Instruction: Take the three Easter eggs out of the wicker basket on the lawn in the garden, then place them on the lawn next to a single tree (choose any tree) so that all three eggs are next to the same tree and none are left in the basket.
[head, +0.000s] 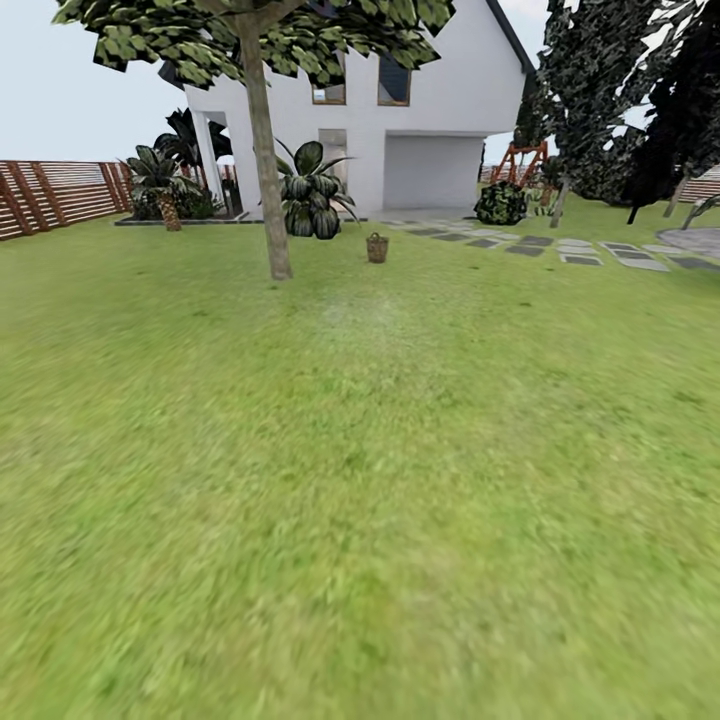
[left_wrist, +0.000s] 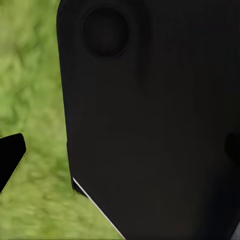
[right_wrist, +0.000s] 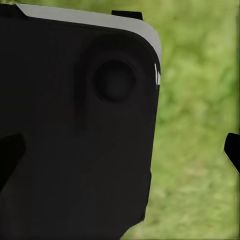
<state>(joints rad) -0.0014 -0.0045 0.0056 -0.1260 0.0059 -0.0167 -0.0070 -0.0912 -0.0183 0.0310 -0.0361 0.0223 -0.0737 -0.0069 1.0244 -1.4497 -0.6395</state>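
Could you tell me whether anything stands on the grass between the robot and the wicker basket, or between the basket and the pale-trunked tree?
Nothing visible does. Open lawn runs from the camera to the wicker basket, which stands far off. The tree rises just left of the basket with bare grass between them. The stepping stones lie off to the right.

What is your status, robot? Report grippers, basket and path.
Grippers: state unclear from wrist views. Wicker basket far ahead on lawn, right of tree. Nothing in the way.

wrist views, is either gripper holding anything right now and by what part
Cannot be told: a dark robot panel blocks both wrist views. The wicker basket stands far off on the lawn.
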